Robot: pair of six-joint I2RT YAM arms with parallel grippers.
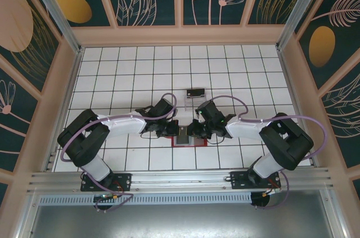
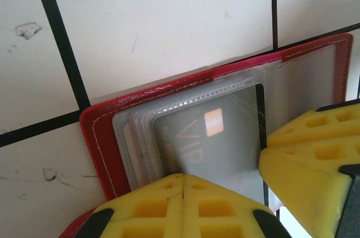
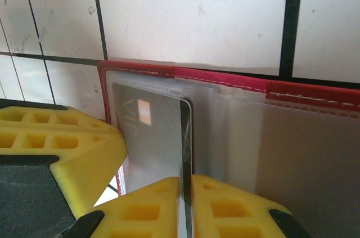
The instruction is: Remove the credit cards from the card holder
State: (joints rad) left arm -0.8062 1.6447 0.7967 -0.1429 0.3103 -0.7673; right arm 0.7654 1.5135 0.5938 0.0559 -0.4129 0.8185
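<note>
- Lying open on the white tiled table, the red card holder sits near the middle of the near edge, between both arms.
- Left gripper: jaws fully together, tips down on the clear sleeves.
- Right gripper: jaws narrow, not yet gripping, over the long edge of the grey VIP credit card, which lies within the holder's outline.
</note>
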